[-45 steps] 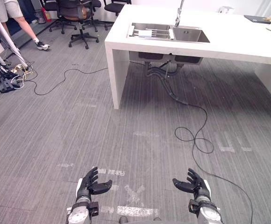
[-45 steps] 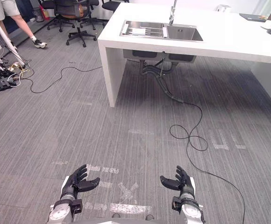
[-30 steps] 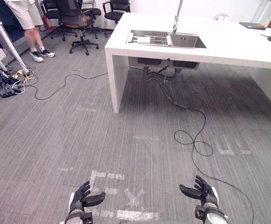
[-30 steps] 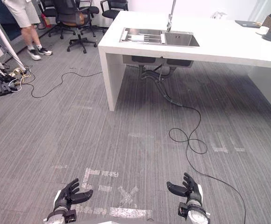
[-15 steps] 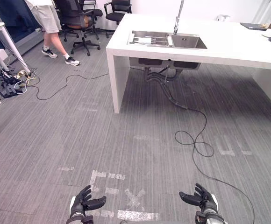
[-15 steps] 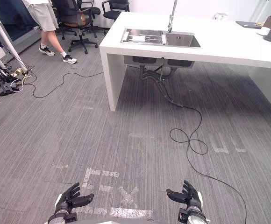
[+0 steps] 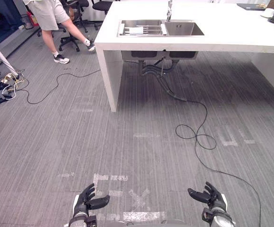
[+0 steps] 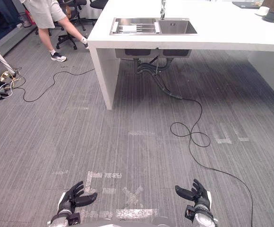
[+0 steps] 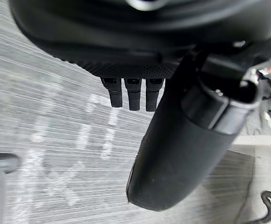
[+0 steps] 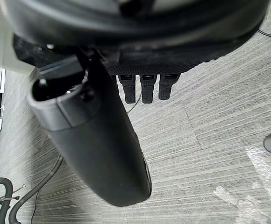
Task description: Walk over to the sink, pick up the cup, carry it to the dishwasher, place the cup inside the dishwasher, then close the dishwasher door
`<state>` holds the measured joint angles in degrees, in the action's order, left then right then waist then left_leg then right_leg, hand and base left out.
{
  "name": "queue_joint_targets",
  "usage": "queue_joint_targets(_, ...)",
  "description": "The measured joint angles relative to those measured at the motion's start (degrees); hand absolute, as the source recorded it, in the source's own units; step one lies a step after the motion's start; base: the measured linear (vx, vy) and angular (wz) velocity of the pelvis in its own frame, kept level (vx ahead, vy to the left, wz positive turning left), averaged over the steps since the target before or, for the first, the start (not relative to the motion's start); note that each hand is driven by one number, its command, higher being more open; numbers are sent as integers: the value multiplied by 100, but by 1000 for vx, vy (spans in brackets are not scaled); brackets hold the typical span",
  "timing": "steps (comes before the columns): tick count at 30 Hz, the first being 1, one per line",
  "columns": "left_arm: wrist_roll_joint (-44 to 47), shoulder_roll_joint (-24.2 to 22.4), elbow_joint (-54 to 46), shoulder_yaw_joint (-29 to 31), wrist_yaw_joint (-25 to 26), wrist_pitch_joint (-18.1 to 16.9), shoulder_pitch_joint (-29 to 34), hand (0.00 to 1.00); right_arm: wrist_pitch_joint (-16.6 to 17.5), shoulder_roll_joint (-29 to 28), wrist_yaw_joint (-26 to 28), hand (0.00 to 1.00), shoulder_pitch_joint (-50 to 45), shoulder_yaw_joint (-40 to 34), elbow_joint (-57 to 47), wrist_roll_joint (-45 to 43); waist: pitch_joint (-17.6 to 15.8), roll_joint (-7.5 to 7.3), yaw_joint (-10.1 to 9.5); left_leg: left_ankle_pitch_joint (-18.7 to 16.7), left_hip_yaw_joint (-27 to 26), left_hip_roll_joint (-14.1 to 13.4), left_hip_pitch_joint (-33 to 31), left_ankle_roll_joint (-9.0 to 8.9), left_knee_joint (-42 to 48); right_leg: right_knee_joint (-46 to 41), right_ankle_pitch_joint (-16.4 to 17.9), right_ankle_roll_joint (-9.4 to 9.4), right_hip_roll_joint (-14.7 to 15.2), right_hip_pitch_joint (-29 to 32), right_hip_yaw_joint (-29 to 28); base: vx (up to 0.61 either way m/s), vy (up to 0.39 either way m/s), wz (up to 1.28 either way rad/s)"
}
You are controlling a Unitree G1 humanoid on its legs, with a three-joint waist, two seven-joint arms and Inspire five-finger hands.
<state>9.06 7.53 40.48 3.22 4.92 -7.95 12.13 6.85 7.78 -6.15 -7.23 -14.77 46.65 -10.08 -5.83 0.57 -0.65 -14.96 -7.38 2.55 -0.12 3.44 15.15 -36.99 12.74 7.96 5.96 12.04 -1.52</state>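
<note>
Quick look from my end; both hands hang low over the floor, well short of the counter. The left hand (image 7: pixel 87 201) has its dark fingers fanned out and relaxed with the thumb sticking sideways, nothing in it; the right hand (image 7: pixel 209 197) is the same, splayed and empty. In the wrist views each thumb is a smooth rounded black shape and the fingers run out straight in a row, ribbed and blocky, with only carpet past them.

The floor (image 7: pixel 56 142) is grey carpet with a fine striped weave; there are scuffed white tape marks (image 7: pixel 109 178) just ahead of the hands.

Far ahead is a white counter (image 7: pixel 231 40), a thick flat slab on a chunky slab leg, matte and square-edged. Set into it is a brushed steel sink (image 7: pixel 186 29) with two rectangular basins and a slim metal faucet (image 7: pixel 168 9) rising behind the divider. The cup (image 7: pixel 133 30) is, as far as I can tell, the small white cylinder lying on its side on a wire rack (image 7: pixel 149 30) over the left-hand basin; it's too small to make out more. Grey corrugated hoses (image 7: pixel 156 71) curl down under the basins.

Off to the left a person (image 7: pixel 52 16) in light shorts and white sneakers is mid-stride near black office chairs (image 7: pixel 78 5); a tangle of cords (image 7: pixel 0 87) sits at the left edge.
</note>
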Motion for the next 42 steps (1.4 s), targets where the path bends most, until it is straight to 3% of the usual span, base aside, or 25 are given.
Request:
queue_joint_targets(1,3,16,-69,-27,5,-1,-12,90,-8,-53,-10,90,-5,39,-82,1,-124,-25,0,-101,17,-1,205,88,107,-983,-151,48,58,381,99,245,62,6)
queue_joint_targets(3,5,7,-72,-44,11,21,-10,90,-47,-78,-2,90,-12,64,-172,2,-127,-15,7,-293,64,0,411,96,138,-1471,118,-179,157,733,361,333,55,8)
queue_joint_targets(6,60,-14,-172,-80,13,21,-122,90,-48,-35,-7,90,26,60,-466,3,-149,1,79,-414,275,-47,710,41,-52,-936,330,-299,97,1221,703,353,3,31)
queue_joint_targets(8,114,-2,-172,-77,29,8,-264,90,-49,50,-7,90,139,64,-462,2,-171,40,125,-495,388,-220,961,-162,-265,157,40,-484,-217,1367,806,475,-84,40)
queue_joint_targets(9,109,39,-173,-81,34,-13,-270,90,-46,57,-12,90,163,68,-464,2,-160,24,140,-534,395,-212,1022,-233,-296,569,-289,-621,-275,1361,815,655,-159,42)
queue_joint_targets(10,104,105,-147,-76,39,-14,-254,90,-33,78,-24,90,151,70,-457,2,-67,-152,179,-686,409,-147,1162,-460,-279,958,-1099,-1319,-244,1364,826,691,-182,16)
queue_joint_targets(11,104,-51,3,-49,109,2,-284,90,-39,215,-41,90,239,72,-322,2,-38,105,156,-769,378,-398,1197,-540,-13,814,-837,-1488,-408,1274,984,590,-165,14)
queue_joint_targets(12,103,-109,14,-14,121,3,-278,90,-41,222,-55,90,265,72,-324,2,-34,179,184,-759,385,-492,1047,-559,371,926,-717,-1530,-470,1144,1043,567,-165,8)
queue_joint_targets(14,105,-336,-44,41,128,2,-294,90,-45,191,-79,90,203,266,-420,-1,-147,306,140,-280,282,-986,118,-758,2953,1531,-622,-1661,-755,286,1188,549,-163,20)
queue_joint_targets(17,113,-553,-301,11,98,11,-179,90,-30,-43,-106,90,68,467,-887,-74,-273,200,3,-217,-15,-1532,-769,-706,4849,2151,-543,-1763,-890,-856,1087,486,-114,-12)
queue_joint_targets(21,121,-689,-643,-151,93,5,-219,90,29,-135,-121,90,121,487,-1107,-160,-306,149,-175,-205,-120,-1551,-1790,-655,4086,2661,-392,-1629,-780,-1492,883,345,37,-20)
queue_joint_targets(24,164,-736,-631,-153,71,7,-208,90,20,-127,-125,90,220,368,-785,-161,-326,129,-219,11,-67,-1014,-1927,-703,1879,2755,-144,-1329,-487,-1823,756,349,208,-15)
queue_joint_targets(25,171,-749,-618,-154,68,7,-198,90,19,-87,-136,90,246,341,-580,-164,-305,178,-285,578,114,-855,-1885,-671,974,2747,-10,-1202,-465,-1849,661,333,255,-29)
queue_joint_targets(26,173,-744,-582,-151,68,8,-195,90,14,-83,-138,90,261,330,-436,-165,-293,192,-348,1007,176,-810,-1824,-594,909,2710,67,-1127,-448,-1867,558,365,277,-36)
queue_joint_targets(27,177,-683,-510,-146,81,10,-216,90,-19,-147,-136,90,307,368,-191,-167,-273,48,-371,903,105,-624,-1773,-303,977,2669,195,-973,-287,-1925,470,487,318,-24)
queue_joint_targets(28,176,-585,-421,-149,81,21,-268,90,-55,-175,-125,90,302,390,-108,-164,-287,-85,-364,625,0,-451,-1801,-172,1149,2436,354,-842,-81,-1885,338,525,313,-14)
queue_joint_targets(30,173,-587,-392,-164,86,97,-208,90,-70,-182,-123,90,274,384,-106,-156,-284,-88,-362,335,-153,-379,-1626,-51,1222,1730,409,-755,52,-1666,122,416,259,-25)
queue_joint_targets(32,172,-514,-396,-301,88,142,-127,90,-73,-242,-83,90,196,394,-109,-151,-310,-127,-340,117,-305,-231,-1122,19,1075,-12,230,-283,216,-1085,-115,342,205,-25)
queue_joint_targets(33,171,-458,-404,-406,85,144,-123,90,-109,-298,-50,90,166,396,-99,-149,-318,-145,-275,-1,-302,-151,-791,100,1009,-1305,73,131,289,-619,-167,390,148,4)
queue_joint_targets(34,172,-406,-446,-471,85,147,-146,90,-127,-341,-21,90,141,407,-99,-147,-321,-152,-195,-103,-282,-125,-495,140,970,-2036,109,75,335,-275,-35,481,125,10)
queue_joint_targets(36,174,-405,-598,-472,102,147,-183,90,-128,-374,23,90,137,432,-109,-110,-305,-181,-159,-175,-260,-95,-181,132,815,-2254,226,-124,405,131,268,406,35,10)
queue_joint_targets(38,229,-424,-854,-454,106,127,-346,90,-128,-368,88,90,209,456,-127,-98,-313,-184,-95,-210,-89,-111,129,80,557,-1748,447,-437,385,720,733,400,-52,32)
queue_joint_targets(40,247,-473,-959,-414,113,125,-426,90,-128,-353,114,90,221,457,-105,-98,-321,-173,-56,-240,2,-204,421,8,386,-816,451,-490,216,886,804,435,-124,32)
queue_joint_targets(41,302,-486,-1074,-358,127,125,-413,90,-128,-354,120,90,219,467,-102,-98,-317,-173,-32,-318,58,-265,548,-129,346,-236,341,-502,107,914,780,535,-189,30)
queue_joint_targets(42,340,-421,-1292,-326,140,119,-377,90,-125,-348,117,90,203,518,-70,-95,-286,-242,-17,-462,132,-282,697,-350,313,518,-485,-801,26,873,798,573,-202,24)
